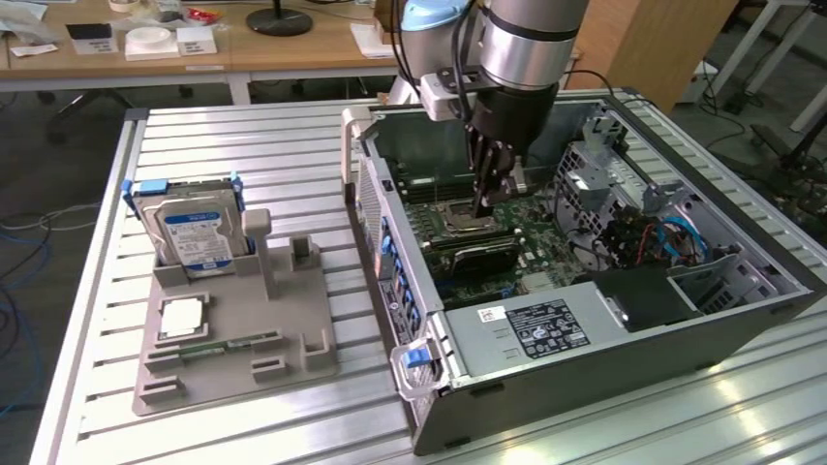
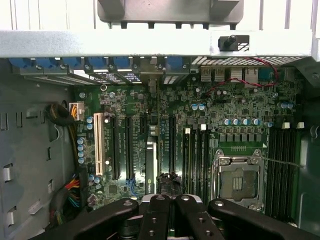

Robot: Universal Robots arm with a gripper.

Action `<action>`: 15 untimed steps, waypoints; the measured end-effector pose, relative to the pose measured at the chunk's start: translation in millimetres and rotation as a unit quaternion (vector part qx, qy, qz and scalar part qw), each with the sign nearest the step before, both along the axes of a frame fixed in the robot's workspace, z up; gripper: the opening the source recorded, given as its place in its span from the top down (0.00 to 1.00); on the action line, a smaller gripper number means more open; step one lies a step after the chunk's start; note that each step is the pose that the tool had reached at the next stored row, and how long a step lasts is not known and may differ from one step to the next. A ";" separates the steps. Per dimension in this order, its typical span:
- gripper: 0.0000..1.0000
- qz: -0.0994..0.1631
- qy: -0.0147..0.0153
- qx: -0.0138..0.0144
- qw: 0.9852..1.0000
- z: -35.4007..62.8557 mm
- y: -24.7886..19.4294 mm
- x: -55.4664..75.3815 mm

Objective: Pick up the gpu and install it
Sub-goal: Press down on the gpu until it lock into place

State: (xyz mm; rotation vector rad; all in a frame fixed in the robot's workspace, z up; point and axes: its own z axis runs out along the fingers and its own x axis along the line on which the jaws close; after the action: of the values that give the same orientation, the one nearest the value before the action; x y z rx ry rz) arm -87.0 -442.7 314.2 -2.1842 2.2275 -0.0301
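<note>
The gripper (image 1: pixel 485 205) reaches down inside the open computer case (image 1: pixel 723 320), fingers (image 2: pixel 160 220) pressed together with nothing between them, tips just above the motherboard (image 2: pixel 240 107). The gpu (image 1: pixel 481 258) stands seated in its slot just nearer than the gripper, between the case's rear wall and the drive cage. Left of the case, on the slatted aluminium table (image 1: pixel 220 136), a grey fixture (image 1: pixel 232 339) holds a hard drive (image 1: pixel 194 232).
</note>
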 end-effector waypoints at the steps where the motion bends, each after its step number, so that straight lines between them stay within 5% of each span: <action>1: 0.89 0.000 0.000 0.000 1.000 0.0 0.0 0.0; 15: 0.89 0.000 0.000 0.000 1.000 -0.6 -0.4 0.0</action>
State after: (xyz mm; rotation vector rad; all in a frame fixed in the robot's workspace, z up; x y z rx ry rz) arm -87.0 -443.1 313.6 -2.1842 2.2274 -0.0301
